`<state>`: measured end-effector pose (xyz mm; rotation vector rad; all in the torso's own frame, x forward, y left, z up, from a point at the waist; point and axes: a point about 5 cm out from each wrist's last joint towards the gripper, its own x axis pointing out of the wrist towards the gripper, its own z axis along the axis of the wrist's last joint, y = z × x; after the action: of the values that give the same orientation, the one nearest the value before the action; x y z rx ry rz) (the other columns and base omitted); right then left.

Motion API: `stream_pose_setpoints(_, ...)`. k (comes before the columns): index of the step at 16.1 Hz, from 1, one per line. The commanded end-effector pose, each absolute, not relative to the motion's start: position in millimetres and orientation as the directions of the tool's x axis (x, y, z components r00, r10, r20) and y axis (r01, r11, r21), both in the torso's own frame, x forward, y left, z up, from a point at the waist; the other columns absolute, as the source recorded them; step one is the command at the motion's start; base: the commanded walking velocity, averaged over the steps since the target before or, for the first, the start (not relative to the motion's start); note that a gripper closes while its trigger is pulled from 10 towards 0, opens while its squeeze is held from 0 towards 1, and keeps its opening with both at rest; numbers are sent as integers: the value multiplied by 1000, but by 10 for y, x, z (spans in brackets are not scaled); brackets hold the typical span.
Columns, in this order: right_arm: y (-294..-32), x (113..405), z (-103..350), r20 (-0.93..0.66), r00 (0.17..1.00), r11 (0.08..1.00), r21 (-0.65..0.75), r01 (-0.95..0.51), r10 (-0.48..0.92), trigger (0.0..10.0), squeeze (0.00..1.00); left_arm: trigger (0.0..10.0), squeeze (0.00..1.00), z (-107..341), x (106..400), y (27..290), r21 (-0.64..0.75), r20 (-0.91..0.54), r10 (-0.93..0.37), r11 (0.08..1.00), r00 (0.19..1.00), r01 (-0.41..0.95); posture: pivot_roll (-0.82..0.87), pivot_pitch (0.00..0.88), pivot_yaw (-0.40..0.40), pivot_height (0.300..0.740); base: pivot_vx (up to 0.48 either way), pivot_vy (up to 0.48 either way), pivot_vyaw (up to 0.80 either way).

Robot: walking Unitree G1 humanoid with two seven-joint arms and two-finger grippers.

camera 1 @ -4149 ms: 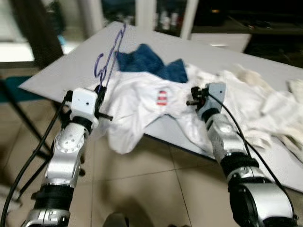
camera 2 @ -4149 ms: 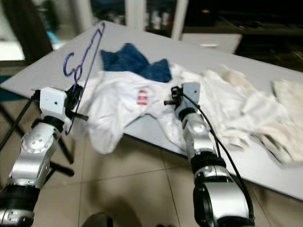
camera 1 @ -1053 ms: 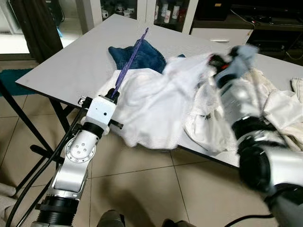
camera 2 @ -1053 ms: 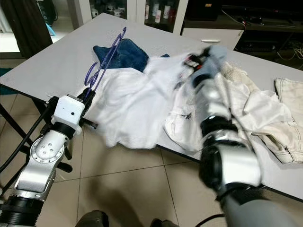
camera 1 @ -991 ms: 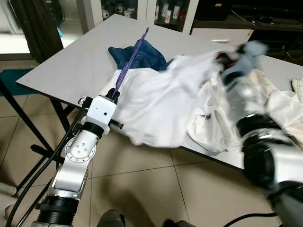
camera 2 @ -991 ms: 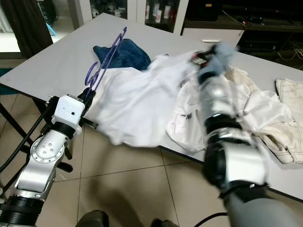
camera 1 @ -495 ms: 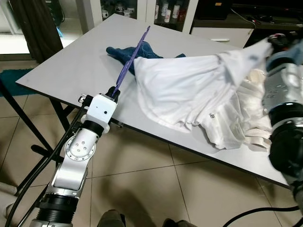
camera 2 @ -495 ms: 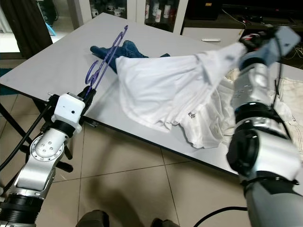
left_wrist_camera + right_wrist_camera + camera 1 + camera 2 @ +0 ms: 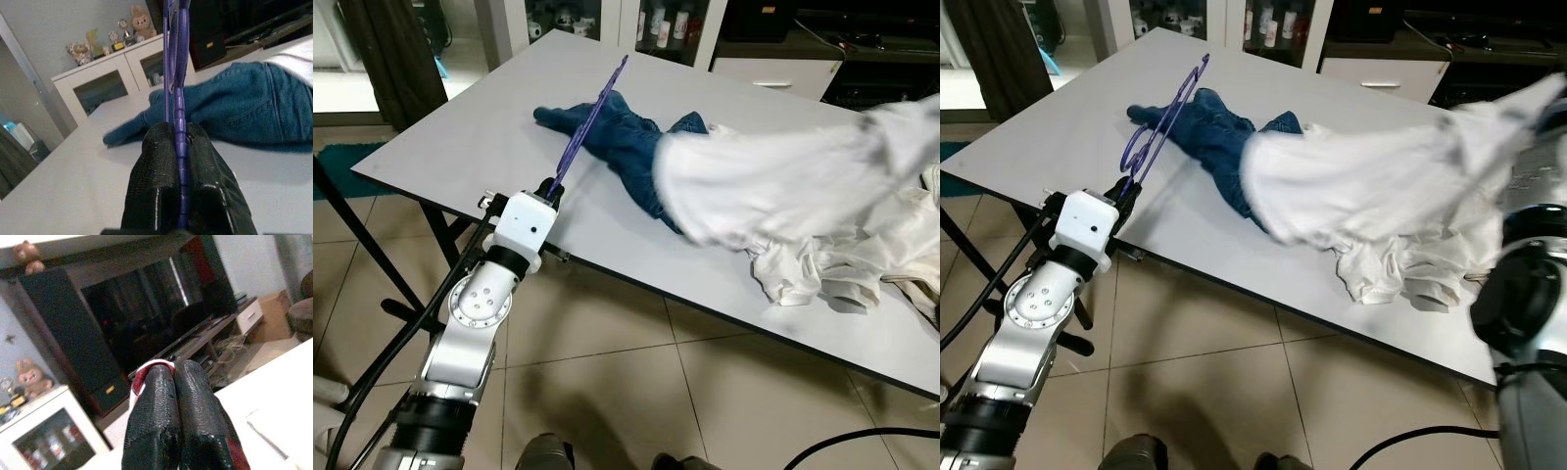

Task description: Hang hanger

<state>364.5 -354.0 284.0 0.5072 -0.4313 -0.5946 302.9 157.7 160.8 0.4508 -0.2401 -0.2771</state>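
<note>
Two grippers work the grey table: the left gripper pinches a purple wire hanger above its near-left edge; the right gripper clamps a white cotton shirt aloft. Spread the collar taut before threading.

This was a home living room. Laundry lay on a grey folding table over a beige tiled floor, with a white glass-door cabinet topped by plush toys at the far side and a dark TV unit far right.
</note>
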Motion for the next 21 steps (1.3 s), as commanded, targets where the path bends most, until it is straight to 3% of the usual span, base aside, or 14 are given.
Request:
stream_pose_setpoints(1, -3624, 3593, 2912, 248, 720, 700, 566, 435, -648, 0, 0, 10000, 0, 1637, 3055, 1550, 464, 173, -333, 858, 927, 221, 223, 30, -55, 740, 0, 0, 0)
stream_pose_setpoints(5, -3464, 3685, 2584, 163, 799, 771, 426, 473, -579, 0, 0, 10000, 0, 1631, 3070, 1534, 466, 171, -342, 854, 924, 230, 220, 24, -54, 740, 0, 0, 0)
stream_pose_setpoints(6, -3302, 3741, 2298, 85, 854, 827, 313, 467, -514, 0, 0, 10000, 0, 1627, 3075, 1526, 464, 171, -344, 855, 923, 232, 223, 22, -55, 740, 0, 0, 0)
stream_pose_setpoints(7, -3188, 3764, 2106, 28, 884, 865, 221, 450, -467, 9843, 0, 10000, 0, 1624, 3072, 1518, 463, 170, -345, 855, 923, 234, 223, 22, -55, 740, 0, 0, 0)
stream_pose_setpoints(8, -2960, 3777, 1775, -55, 928, 927, 51, 371, -368, 10000, 0, 10000, 0, 1612, 3066, 1504, 460, 167, -348, 855, 922, 239, 229, 22, -55, 740, 0, 0, 0)
stream_pose_setpoints(9, -2862, 3774, 1654, -84, 945, 949, -21, 315, -315, 10000, 227, 10000, 0, 1603, 3059, 1503, 459, 165, -349, 855, 922, 241, 229, 22, -55, 740, 0, 0, 0)
stream_pose_setpoints(10, -2773, 3772, 1569, -99, 958, 957, -140, 254, -269, 10000, 1000, 10000, 0, 1596, 3055, 1507, 459, 163, -349, 855, 923, 242, 231, 22, -54, 740, 0, 0, 0)
stream_pose_setpoints(13, -2644, 3800, 1585, -68, 982, 928, -343, 142, -175, 10000, 1000, 10000, 0, 1595, 3059, 1520, 459, 162, -347, 855, 924, 241, 234, 19, -56, 740, 0, 0, 0)
stream_pose_setpoints(14, -2550, 3837, 1711, 7, 996, 885, -458, 86, -93, 10000, 0, 10000, 0, 1597, 3061, 1528, 460, 163, -346, 855, 924, 239, 233, 17, -58, 740, 0, 0, 0)
stream_pose_setpoints(17, -2388, 3848, 1874, 120, 991, 795, -606, 31, 53, 10000, 0, 10000, 0, 1587, 3065, 1587, 511, 151, -363, 825, 919, 242, 232, 14, -66, 740, 0, 0, 0)
stream_pose_setpoints(18, -2362, 3847, 1891, 131, 989, 776, -631, 24, 76, 10000, 1000, 10000, 0, 1582, 3067, 1611, 533, 143, -364, 812, 920, 238, 233, 14, -68, 740, 0, 0, 0)
stream_pose_setpoints(20, -2225, 3847, 1911, 139, 976, 716, -698, -24, 168, 10000, 1000, 10000, 0, 1586, 3084, 1723, 585, 130, -341, 785, 931, 206, 235, 14, -73, 740, 0, 0, 0)
stream_pose_setpoints(21, -2103, 3827, 1886, 139, 956, 715, -694, -91, 258, 10000, 0, 10000, 0, 1611, 3100, 1817, 609, 131, -312, 774, 941, 172, 237, 14, -76, 740, 0, 0, 0)
